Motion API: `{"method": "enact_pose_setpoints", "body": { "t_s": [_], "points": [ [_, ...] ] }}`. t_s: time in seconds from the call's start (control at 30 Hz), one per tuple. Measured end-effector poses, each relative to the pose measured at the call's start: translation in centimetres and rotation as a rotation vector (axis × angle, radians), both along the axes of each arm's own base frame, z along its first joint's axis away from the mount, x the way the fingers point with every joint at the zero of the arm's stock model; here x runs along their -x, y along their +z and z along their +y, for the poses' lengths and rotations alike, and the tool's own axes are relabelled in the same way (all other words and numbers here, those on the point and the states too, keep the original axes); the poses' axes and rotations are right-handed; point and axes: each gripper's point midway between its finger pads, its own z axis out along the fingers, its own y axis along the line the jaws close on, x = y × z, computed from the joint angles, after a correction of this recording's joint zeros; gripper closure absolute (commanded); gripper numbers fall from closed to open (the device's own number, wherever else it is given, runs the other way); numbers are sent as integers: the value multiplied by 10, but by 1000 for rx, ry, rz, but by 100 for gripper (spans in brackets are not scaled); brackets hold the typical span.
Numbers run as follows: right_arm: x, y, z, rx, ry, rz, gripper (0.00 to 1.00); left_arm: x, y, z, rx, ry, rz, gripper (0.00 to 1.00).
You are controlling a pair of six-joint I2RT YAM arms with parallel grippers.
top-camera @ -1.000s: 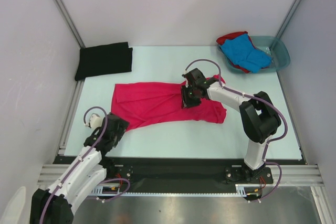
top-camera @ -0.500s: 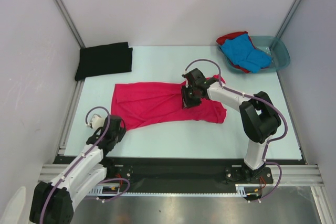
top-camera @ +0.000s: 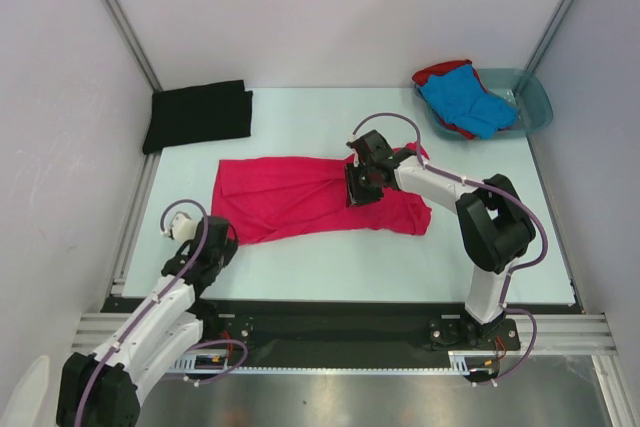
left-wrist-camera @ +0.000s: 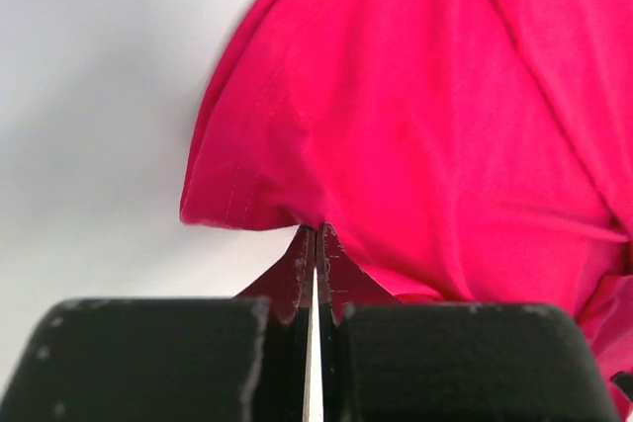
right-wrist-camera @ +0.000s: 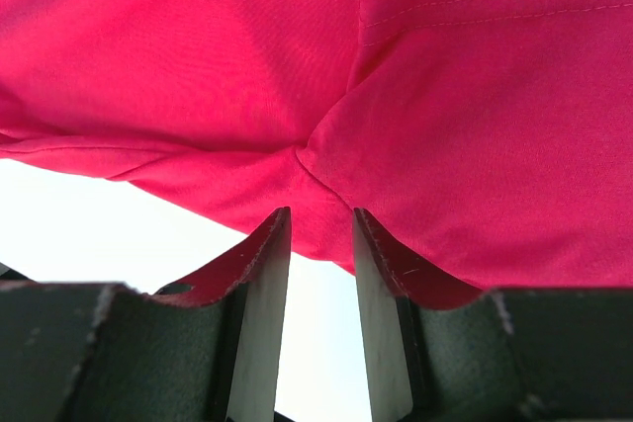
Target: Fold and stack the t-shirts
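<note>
Low, left gripper (left-wrist-camera: 316,229) closed at hem of pink t-shirt (top-camera: 290,197); right gripper (right-wrist-camera: 318,212) part open over its bunched cloth.

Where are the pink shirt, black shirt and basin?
pink shirt (top-camera: 290,197): top view, middle of the spread cloth.
black shirt (top-camera: 198,114): top view, centre of the folded cloth.
basin (top-camera: 533,97): top view, bare right-hand wall.

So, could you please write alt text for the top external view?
A magenta-pink t-shirt lies on the table, the left gripper pinching its near-left corner, the right gripper part open over the cloth farther right. A black t-shirt sits back-left; a teal basin back-right holds a blue t-shirt over a red t-shirt.
</note>
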Motion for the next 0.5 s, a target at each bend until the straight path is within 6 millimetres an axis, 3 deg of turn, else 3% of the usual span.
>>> {"method": "enact_pose_setpoints", "body": {
  "t_s": [0.37,0.5],
  "points": [
    [-3,0,-4,3,-9,-2,64,-37,28,0,-94,-30,-24,100],
    [-6,0,-8,8,-22,-3,64,-56,28,-1,-124,-43,-1,100]
  ]
}}
